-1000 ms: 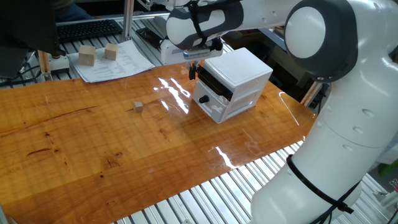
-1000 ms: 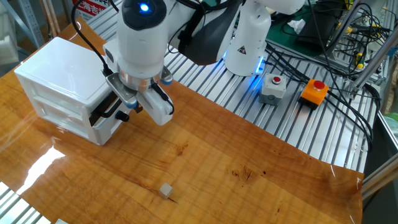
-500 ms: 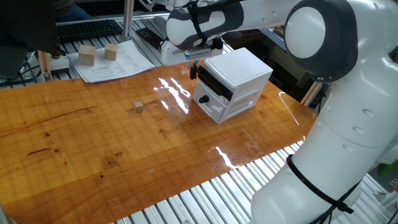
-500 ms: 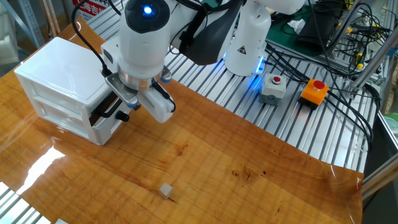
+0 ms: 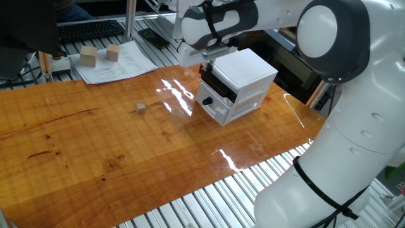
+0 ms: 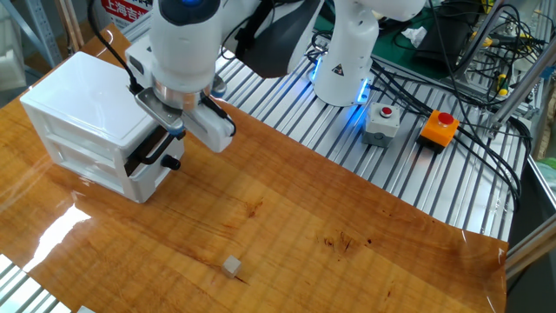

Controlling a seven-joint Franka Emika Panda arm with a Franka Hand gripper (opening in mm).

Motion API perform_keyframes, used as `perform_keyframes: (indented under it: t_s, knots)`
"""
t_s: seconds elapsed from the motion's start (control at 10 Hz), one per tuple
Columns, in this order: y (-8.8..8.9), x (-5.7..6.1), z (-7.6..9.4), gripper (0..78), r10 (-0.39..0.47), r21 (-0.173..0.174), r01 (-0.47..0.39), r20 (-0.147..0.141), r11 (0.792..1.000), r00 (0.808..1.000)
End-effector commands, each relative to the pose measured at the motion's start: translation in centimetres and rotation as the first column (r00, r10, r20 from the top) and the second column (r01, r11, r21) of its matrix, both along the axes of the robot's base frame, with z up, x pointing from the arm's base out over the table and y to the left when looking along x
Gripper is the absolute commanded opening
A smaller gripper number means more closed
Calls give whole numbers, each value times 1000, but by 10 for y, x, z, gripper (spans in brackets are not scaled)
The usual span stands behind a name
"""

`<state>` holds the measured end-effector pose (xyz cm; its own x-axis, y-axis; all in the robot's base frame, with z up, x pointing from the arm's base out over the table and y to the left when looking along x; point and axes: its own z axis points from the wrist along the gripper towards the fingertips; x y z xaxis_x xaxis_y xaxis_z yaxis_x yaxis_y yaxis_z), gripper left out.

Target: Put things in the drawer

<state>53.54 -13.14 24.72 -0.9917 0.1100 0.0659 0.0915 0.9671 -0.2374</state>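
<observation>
1. The claw (image 6: 174, 132) hangs just over the black-fronted top drawer (image 5: 219, 85) of the white cabinet (image 5: 243, 69); whether its fingers are parted or closed cannot be told.
2. The tiny wooden cube (image 5: 140, 109) lies on the bare table (image 5: 95, 158), well apart from the claw, out in front of the cabinet.
3. It looks light, rigid and sturdy, with smooth flat faces; pinch two opposite sides, low and centred.

Bright, even overhead lighting. White glare streaks across glossy orange-brown wooden worktop (image 5: 95, 145), again at lower left in other view. Soft, faint shadows. Sharp focus throughout; blue LED glow on white robot base (image 6: 343, 74).
</observation>
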Motion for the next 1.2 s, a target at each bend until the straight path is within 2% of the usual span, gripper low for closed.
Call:
perform_keyframes:
  t_s: [0.1, 0.3, 1.2]
  knots:
    - [-14, -4, -10, 0, 38, -5, -38, 7, 999, 999]
    - [-23, -4, -14, 0, 50, -7, -50, 9, 999, 999]
    - [-37, -5, -19, 0, 86, 4, -86, 5, 996, 996]
